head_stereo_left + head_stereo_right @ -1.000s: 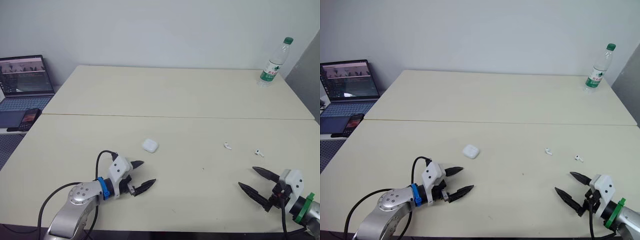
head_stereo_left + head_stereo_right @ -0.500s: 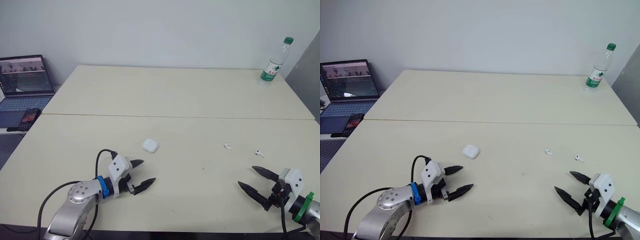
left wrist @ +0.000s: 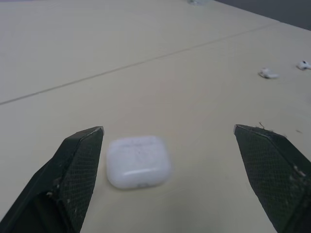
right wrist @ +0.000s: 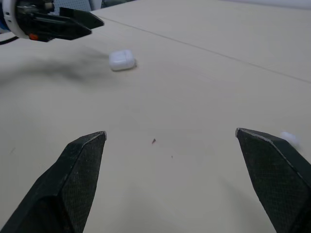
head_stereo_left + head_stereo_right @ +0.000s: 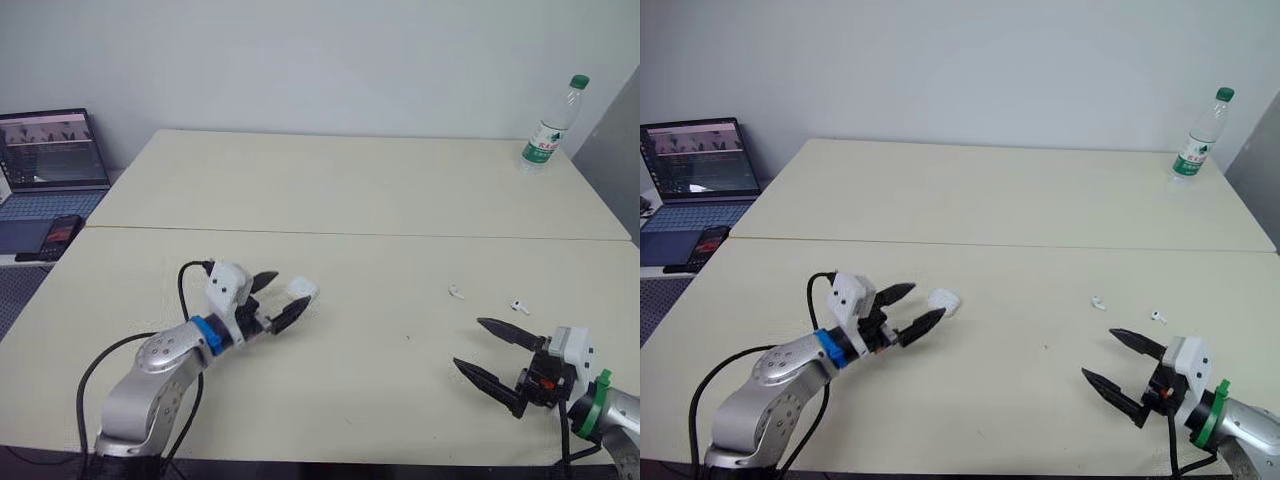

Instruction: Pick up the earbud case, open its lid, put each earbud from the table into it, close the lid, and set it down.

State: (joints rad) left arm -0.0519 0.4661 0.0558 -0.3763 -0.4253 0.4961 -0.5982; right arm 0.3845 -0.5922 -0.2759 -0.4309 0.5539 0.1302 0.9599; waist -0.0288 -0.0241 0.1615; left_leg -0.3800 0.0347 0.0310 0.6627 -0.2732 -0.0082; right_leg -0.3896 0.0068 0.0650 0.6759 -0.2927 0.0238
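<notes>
The white earbud case (image 5: 302, 290) lies shut on the near table. My left gripper (image 5: 291, 288) is open and low over the table, its tips above and just short of the case. In the left wrist view the case (image 3: 138, 161) looks closer to one finger (image 3: 73, 170), with a wide gap to the other. Two white earbuds (image 5: 455, 292) (image 5: 518, 306) lie on the table to the right. Nearer than the earbuds, my right gripper (image 5: 468, 342) stands open and empty, pointing left across the table.
A green-capped water bottle (image 5: 548, 128) stands at the far right corner. A laptop (image 5: 50, 155) and a phone (image 5: 58, 232) sit on a side surface at the left. A seam (image 5: 350, 234) joins the two tables.
My left gripper has moved forward toward the case and is now raised just short of it. My right gripper has shifted slightly left and forward, still open.
</notes>
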